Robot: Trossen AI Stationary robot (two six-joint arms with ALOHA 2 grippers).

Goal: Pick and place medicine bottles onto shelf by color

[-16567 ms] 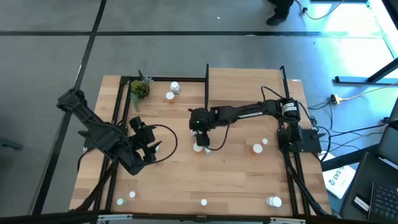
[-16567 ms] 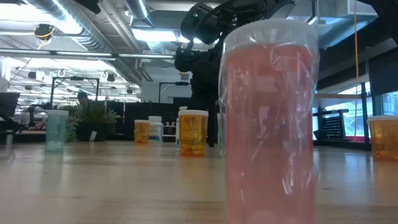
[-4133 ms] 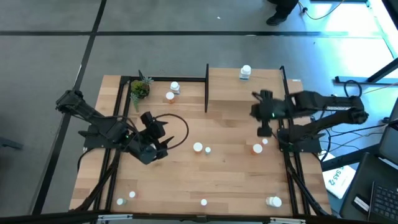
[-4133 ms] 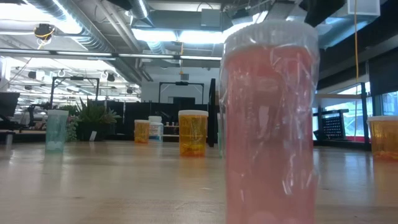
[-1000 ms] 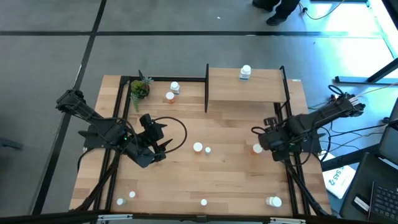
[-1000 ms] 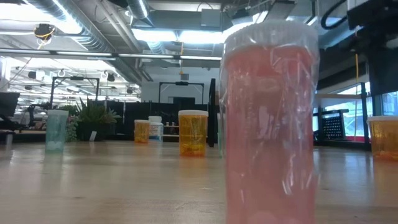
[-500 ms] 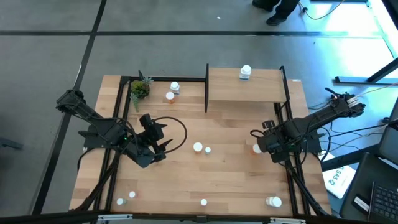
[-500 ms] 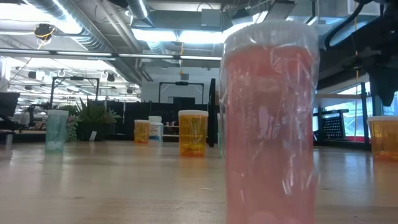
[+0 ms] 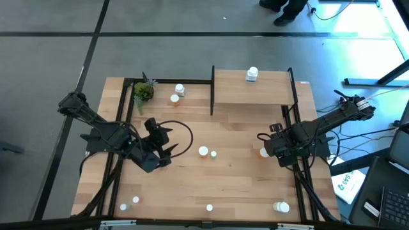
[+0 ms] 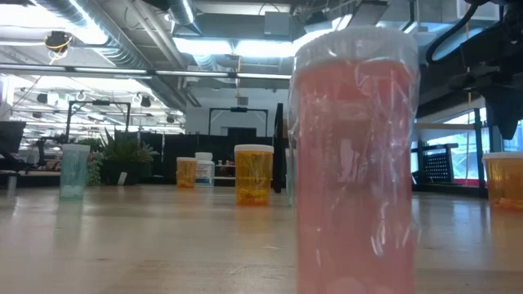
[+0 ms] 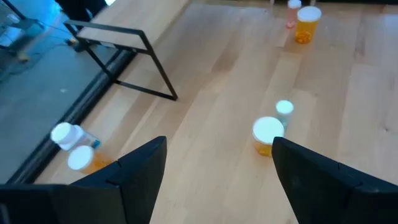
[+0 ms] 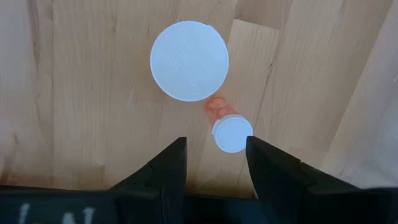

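My overhead camera looks straight down on the whole table (image 9: 192,185), with the shelf (image 9: 249,89) at its far edge. My low camera sits at tabletop level, pressed close against a pink bottle (image 10: 355,155), facing across into the room. The left wrist camera looks obliquely toward the shelf frame (image 11: 124,56); it and the overhead share the orange bottle (image 11: 267,134) mid-table. The right wrist camera points straight down, near the wood, over two white caps (image 12: 189,60).

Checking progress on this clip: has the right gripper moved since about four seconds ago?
Yes. The right gripper has come away from the shelf, toward the table's near right, above an orange bottle.
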